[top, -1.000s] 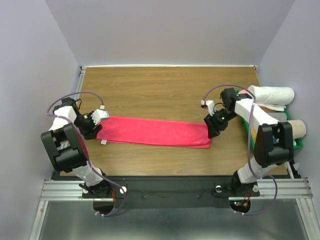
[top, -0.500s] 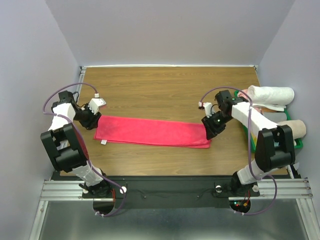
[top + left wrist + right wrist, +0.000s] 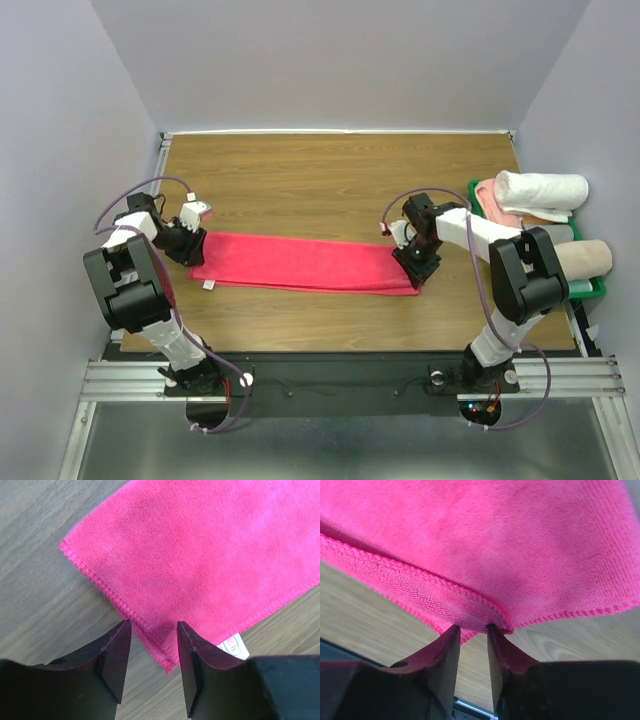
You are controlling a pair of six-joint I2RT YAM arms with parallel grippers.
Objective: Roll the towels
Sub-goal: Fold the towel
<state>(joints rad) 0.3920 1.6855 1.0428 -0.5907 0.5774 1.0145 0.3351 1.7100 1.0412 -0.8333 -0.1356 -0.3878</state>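
The pinkish-red towel (image 3: pixel 300 262) lies on the wooden table as a long folded strip, its white tag (image 3: pixel 208 285) at the near left corner. My left gripper (image 3: pixel 191 246) is at the strip's left end. In the left wrist view it (image 3: pixel 153 626) is open, and the towel's (image 3: pixel 200 555) hemmed edge lies between the fingertips, with the tag (image 3: pixel 235 646) beside the right finger. My right gripper (image 3: pixel 410 264) is at the strip's right end. In the right wrist view it (image 3: pixel 472 628) is narrowly open, its tips against the towel's (image 3: pixel 495 540) slightly raised hem.
A green bin (image 3: pixel 597 291) at the right table edge holds a rolled white towel (image 3: pixel 545 190), a rolled tan towel (image 3: pixel 585 258) and a pink one (image 3: pixel 488 196). Purple-grey walls close in the table on three sides.
The right gripper has moved down onto the towel's right end. The left gripper swung slightly away, then came back to the left end. The towel has stayed flat.
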